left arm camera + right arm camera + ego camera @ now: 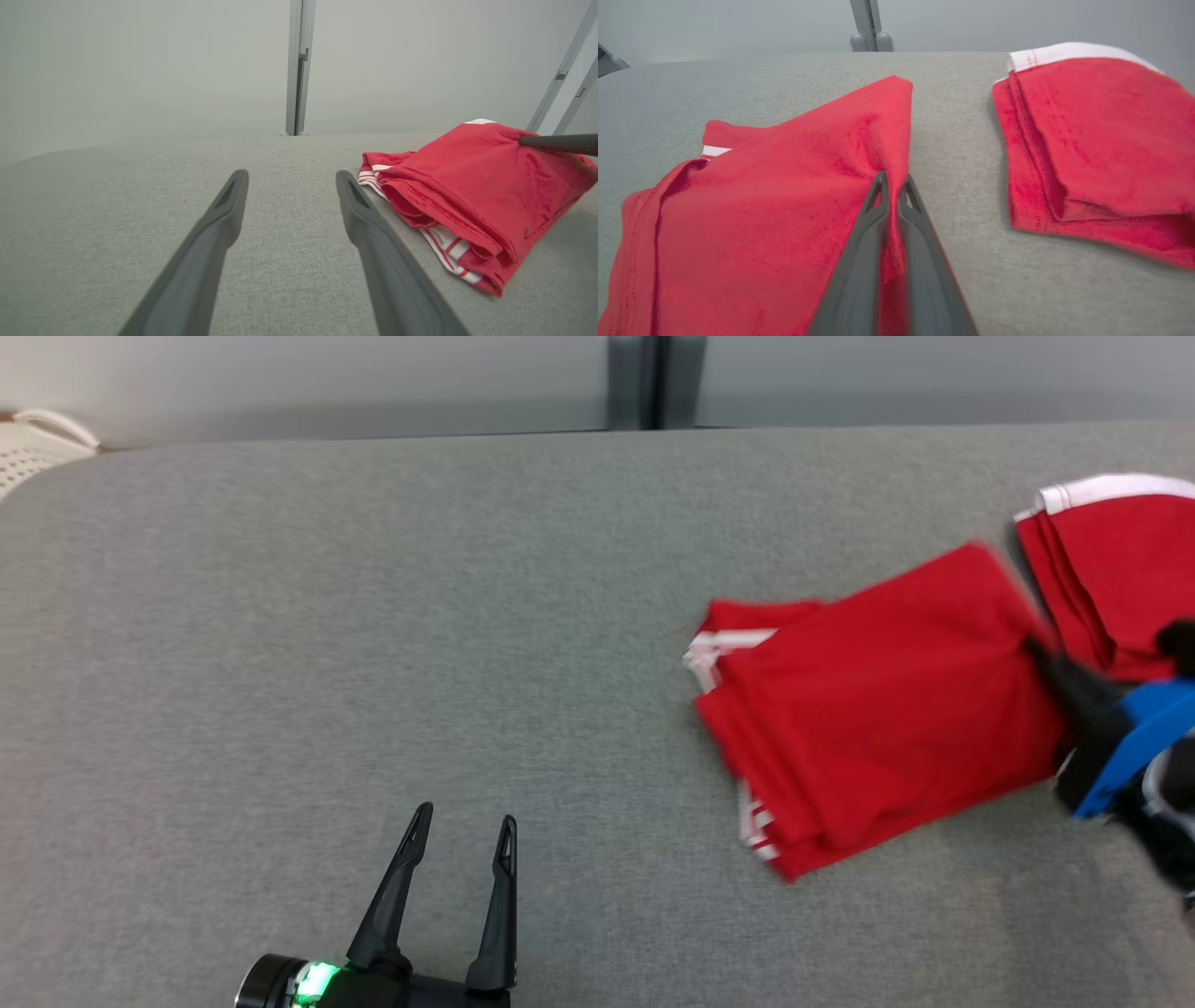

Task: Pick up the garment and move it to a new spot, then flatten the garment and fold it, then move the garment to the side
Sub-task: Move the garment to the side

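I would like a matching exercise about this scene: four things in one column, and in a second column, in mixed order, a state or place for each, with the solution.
Things:
1. left hand
2. right hand
3. folded garment
4. second garment

States:
A. white band along its far edge, lying apart from the fingers
B. shut on cloth
C. open above the grey surface
D. pinched at its right edge

Pairs: 1-C, 2-B, 3-D, 4-A

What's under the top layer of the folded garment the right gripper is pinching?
Lower red folds with white stripes peek out at the left edge of the garment, on the grey table. Its middle hides the rest.
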### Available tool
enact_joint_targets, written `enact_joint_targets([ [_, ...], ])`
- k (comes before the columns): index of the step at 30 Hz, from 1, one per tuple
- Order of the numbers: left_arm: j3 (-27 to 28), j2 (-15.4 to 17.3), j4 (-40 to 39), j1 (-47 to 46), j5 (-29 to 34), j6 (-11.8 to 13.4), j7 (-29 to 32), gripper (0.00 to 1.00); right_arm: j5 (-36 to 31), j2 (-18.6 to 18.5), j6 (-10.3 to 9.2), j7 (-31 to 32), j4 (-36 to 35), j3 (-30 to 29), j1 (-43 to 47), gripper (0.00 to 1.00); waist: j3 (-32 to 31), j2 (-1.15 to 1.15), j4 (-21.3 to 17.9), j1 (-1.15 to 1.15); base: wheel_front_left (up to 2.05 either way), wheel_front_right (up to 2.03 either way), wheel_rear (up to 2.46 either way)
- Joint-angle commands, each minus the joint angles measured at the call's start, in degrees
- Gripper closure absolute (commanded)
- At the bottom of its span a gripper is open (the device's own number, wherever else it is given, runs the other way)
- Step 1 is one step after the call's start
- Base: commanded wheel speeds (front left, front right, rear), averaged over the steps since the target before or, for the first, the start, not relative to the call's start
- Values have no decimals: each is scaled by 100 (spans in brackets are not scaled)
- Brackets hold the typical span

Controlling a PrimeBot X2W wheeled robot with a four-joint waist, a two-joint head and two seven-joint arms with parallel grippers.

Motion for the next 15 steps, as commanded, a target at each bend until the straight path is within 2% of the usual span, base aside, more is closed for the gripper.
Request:
enact_joint_targets([
  [1,-17,-9,-56,-155,44,-34,-26,0,-105,-267,-2,25,-141,-88,-289,100,87,-2,-136,0,0,0,0],
  [9,-54,-8,-180,-555,166,-143,-26,0,-353,-1161,-2,248,-343,-518,-1184,100,601,-2,-438,0,0,0,0],
  [15,-96,-9,-242,-792,229,-205,-26,0,-640,-1465,-3,382,-241,-1154,-1606,100,932,-2,-461,0,0,0,0],
])
